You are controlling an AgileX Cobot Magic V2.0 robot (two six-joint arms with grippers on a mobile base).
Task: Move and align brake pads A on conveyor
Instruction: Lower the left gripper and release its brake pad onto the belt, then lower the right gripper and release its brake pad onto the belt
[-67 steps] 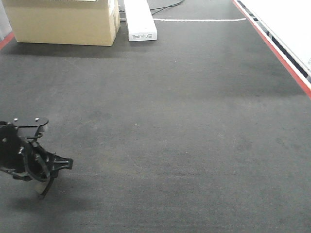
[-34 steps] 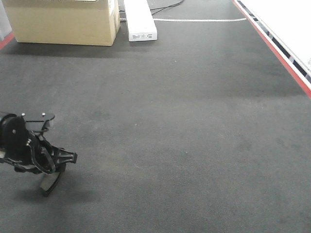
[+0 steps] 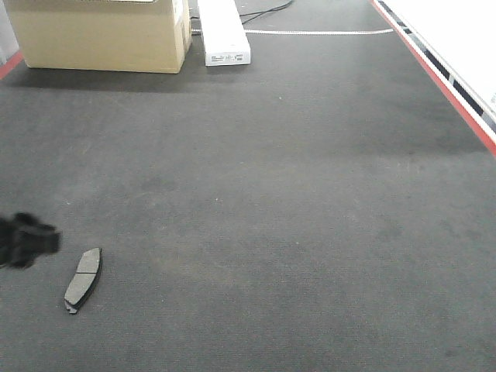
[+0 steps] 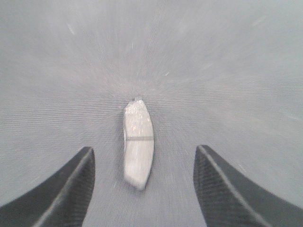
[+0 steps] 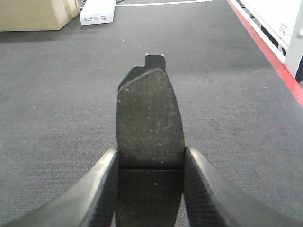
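Front view, far left edge: the left gripper [image 3: 28, 239] is only a dark, motion-blurred mass, and its opening is unreadable there. Just right of it, one brake pad [image 3: 83, 277] lies flat on the conveyor [image 3: 271, 217], apart from the gripper, long axis running roughly away from the camera.

The left wrist view settles the opening. The fingers [image 4: 66, 189] are spread wide and the same pad lies on the belt between them, touching neither. That picture is streaked with blur.

Far end of the belt, front view: a cardboard box [image 3: 101, 35] at left, a long white box [image 3: 223, 32] just right of it. A red stripe [image 3: 465, 108] runs along the belt's right edge.

The right gripper [image 5: 150, 158] shows only in its own wrist view. It is clamped on a second brake pad [image 5: 149, 113], fingers pressing both long edges. The groove sits level with the fingertips and the notched end points forward over the belt. Its height above the belt cannot be told.
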